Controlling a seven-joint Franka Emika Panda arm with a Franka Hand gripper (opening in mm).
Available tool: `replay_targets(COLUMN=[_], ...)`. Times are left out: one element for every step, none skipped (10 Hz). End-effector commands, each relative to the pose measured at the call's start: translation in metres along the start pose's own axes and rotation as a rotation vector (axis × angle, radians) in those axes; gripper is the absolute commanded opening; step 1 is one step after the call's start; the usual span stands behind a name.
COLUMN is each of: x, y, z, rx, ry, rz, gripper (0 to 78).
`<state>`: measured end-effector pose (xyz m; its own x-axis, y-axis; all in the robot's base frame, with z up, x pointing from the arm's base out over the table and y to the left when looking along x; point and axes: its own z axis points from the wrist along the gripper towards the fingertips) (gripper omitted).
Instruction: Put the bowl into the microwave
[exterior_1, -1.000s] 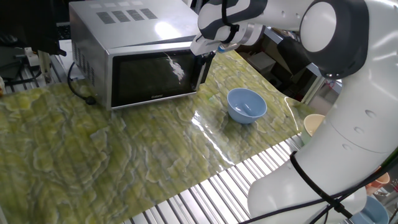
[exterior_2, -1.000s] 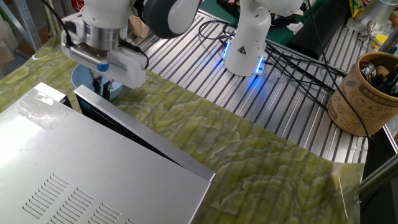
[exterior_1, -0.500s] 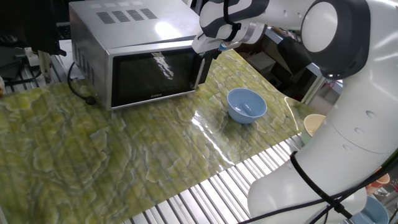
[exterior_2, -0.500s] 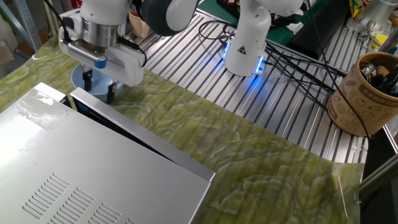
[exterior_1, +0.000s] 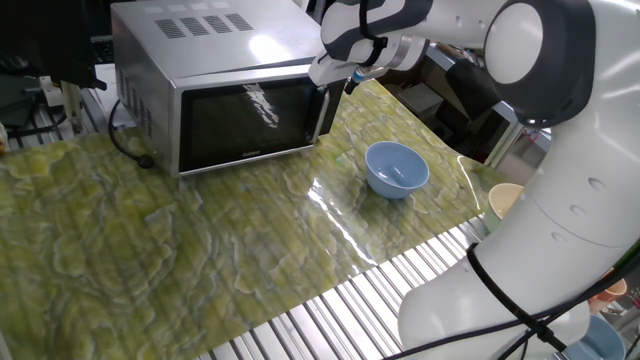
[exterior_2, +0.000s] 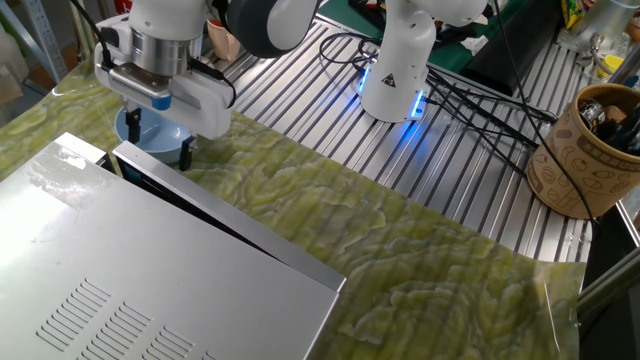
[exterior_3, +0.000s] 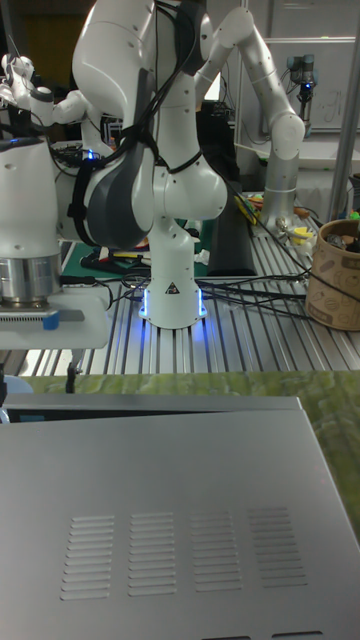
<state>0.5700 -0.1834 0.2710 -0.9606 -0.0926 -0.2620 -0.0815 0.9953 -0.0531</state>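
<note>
I work in a robotics lab: other robot arms (exterior_3: 262, 90) stand behind me, cables (exterior_2: 470, 95) trail across the slatted metal bench (exterior_2: 330, 120).

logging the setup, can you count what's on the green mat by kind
microwave: 1
bowl: 1
Total: 2. Both stand on the mat. The gripper is at the microwave's door edge and holds nothing.

Table (exterior_1: 150, 270) covered with green-yellow marbled sheet over ribbed metal slats (exterior_2: 480, 170). Black cables (exterior_2: 470, 95) run across the slats. Brown patterned container (exterior_2: 585, 150) stands far right, holding tools.
</note>
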Motion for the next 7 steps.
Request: replay_targets(x=[0.021,0.024,0.025,0.025,0.024,0.019,0.013], y=[0.002,0.001,0.002,0.004,0.006,0.007,0.006], z=[-0.037,-0.04,-0.043,-0.046,-0.052,-0.058,-0.063], rx=[0.003,0.003,0.003,0.002,0.003,0.002,0.002], ry=[0.04,0.039,0.038,0.037,0.037,0.037,0.038], rz=[0.051,0.056,0.059,0.064,0.068,0.066,0.064], gripper=[77.4,77.4,77.4,77.4,77.4,77.4,77.4])
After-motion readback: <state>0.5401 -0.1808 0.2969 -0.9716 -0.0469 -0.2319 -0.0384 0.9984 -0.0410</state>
